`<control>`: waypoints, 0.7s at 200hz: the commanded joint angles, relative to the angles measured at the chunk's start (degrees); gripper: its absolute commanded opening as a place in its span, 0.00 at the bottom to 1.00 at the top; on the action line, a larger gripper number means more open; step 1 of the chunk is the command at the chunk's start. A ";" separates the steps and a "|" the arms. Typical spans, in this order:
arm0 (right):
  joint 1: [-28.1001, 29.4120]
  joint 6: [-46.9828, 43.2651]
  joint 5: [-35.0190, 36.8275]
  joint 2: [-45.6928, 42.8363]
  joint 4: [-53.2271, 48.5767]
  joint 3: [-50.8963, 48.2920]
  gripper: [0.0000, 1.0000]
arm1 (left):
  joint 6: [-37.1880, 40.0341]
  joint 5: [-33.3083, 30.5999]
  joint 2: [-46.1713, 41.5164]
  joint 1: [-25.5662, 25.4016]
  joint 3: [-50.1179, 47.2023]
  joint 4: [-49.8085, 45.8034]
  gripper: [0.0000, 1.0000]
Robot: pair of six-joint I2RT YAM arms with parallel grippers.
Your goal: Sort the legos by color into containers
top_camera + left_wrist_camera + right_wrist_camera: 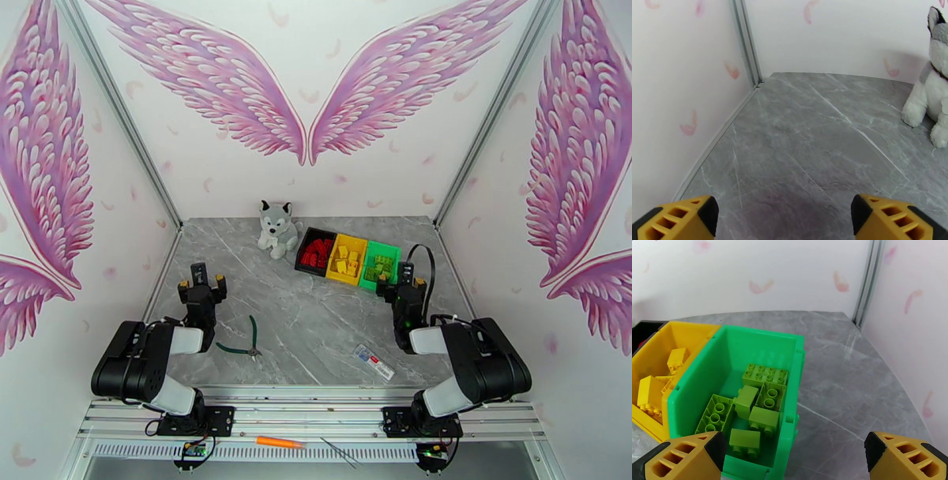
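Note:
Three bins stand in a row at the back middle of the table: a black bin [317, 251] with red legos [317, 252], a yellow bin [347, 259] with yellow legos [345, 260], and a green bin [380, 266] with light green legos [382, 267]. Up close, the green bin [790, 398] holds several green legos [764, 396], with the yellow bin [691, 342] to its left. My right gripper [400, 278] hovers open just in front of the green bin, nothing between its fingers. My left gripper [201, 283] stands open over bare table at the left.
A grey plush husky [277, 229] sits left of the black bin. Green-handled pliers [242, 340] lie just to the right of the left arm. A small flat packet [373, 361] lies near the front right. The booth walls close in on both sides.

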 commanded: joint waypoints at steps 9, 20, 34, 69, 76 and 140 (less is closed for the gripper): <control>-0.56 1.15 -2.61 0.84 0.81 0.75 0.99 | -1.72 3.27 0.13 1.07 1.28 -0.49 0.99; -0.52 1.20 -2.86 0.07 -1.15 1.11 0.99 | -1.90 3.88 0.15 1.47 1.24 -0.47 0.99; -0.39 0.79 -2.77 0.61 0.10 1.00 0.99 | -1.86 3.77 0.15 1.42 1.24 -0.38 0.99; -0.39 0.89 -2.80 0.31 -0.74 1.09 0.99 | -1.30 1.88 0.23 0.56 0.82 0.56 0.99; -0.42 0.88 -2.73 0.40 -0.61 1.07 0.99 | -0.87 0.81 0.32 0.01 0.67 1.02 0.99; -0.57 1.06 -3.46 0.31 -1.06 1.22 0.99 | -0.76 0.36 0.41 -0.29 0.62 1.20 0.99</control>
